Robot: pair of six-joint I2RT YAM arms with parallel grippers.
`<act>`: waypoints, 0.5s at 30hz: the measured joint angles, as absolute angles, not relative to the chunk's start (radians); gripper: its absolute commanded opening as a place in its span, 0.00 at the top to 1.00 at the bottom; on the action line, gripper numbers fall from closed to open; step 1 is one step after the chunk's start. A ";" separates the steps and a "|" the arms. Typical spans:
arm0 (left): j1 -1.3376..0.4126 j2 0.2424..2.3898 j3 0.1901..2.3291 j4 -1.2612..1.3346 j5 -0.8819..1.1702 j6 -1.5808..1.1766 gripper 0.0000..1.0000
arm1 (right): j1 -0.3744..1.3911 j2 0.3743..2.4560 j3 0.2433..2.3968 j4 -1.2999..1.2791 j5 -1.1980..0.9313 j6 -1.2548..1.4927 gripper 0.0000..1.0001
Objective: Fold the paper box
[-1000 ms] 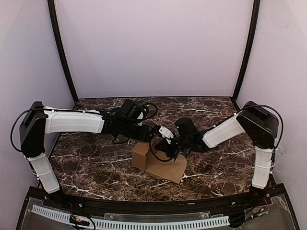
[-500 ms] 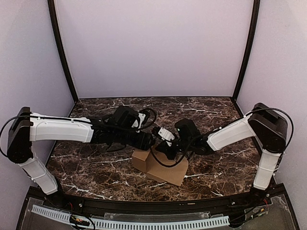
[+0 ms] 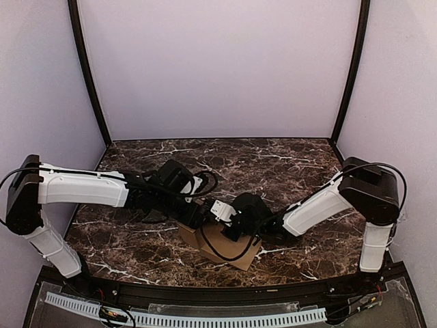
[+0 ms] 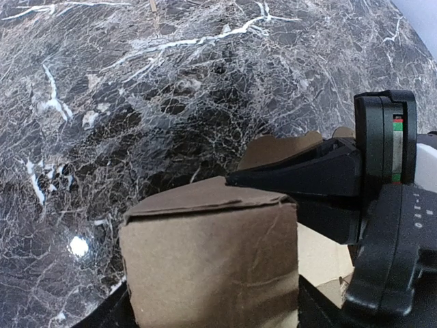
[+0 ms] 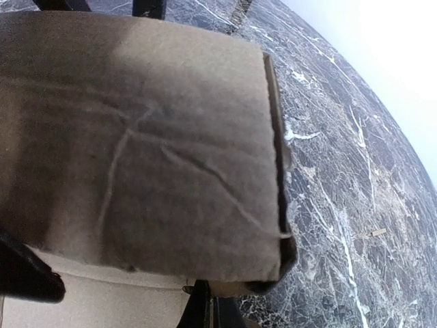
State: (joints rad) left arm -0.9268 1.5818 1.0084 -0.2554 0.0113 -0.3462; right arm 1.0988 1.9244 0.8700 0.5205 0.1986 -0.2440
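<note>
The paper box point(image 3: 235, 254) is plain brown cardboard, partly folded into a cube, and lies on the marble table near the front edge. My left gripper point(image 3: 200, 217) reaches in from the left. In the left wrist view the box point(image 4: 212, 266) sits between its fingers, which flank both sides. My right gripper point(image 3: 227, 229) comes from the right, over the box. Its black fingers point(image 4: 287, 179) lie together across the box top, beside a raised flap point(image 4: 280, 147). In the right wrist view the box wall point(image 5: 136, 150) fills the frame above the closed fingertips of my right gripper point(image 5: 208, 311).
The dark marble table point(image 3: 287, 164) stretches behind and to both sides. A black front rail point(image 3: 218, 294) runs just below the box. Purple walls and black frame posts point(image 3: 89, 75) enclose the space.
Both grippers and the box have moved toward the near edge and slightly left. The left arm has stretched lower and the right forearm has dropped.
</note>
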 measured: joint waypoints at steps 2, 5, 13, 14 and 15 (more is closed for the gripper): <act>-0.926 1.582 1.007 -0.262 0.018 -0.347 0.28 | 1.105 1.938 0.876 0.537 0.221 -0.242 1.00; -0.923 1.582 1.007 -0.265 0.018 -0.347 0.28 | 1.106 1.949 0.885 0.546 0.233 -0.241 1.00; -0.920 1.584 1.007 -0.264 0.017 -0.352 0.28 | 1.111 1.946 0.895 0.522 0.233 -0.215 1.00; -0.919 1.584 1.007 -0.263 0.018 -0.352 0.28 | 1.110 1.941 0.899 0.507 0.226 -0.209 0.99; -0.919 1.584 1.007 -0.263 0.019 -0.352 0.28 | 1.110 1.934 0.901 0.489 0.216 -0.204 0.94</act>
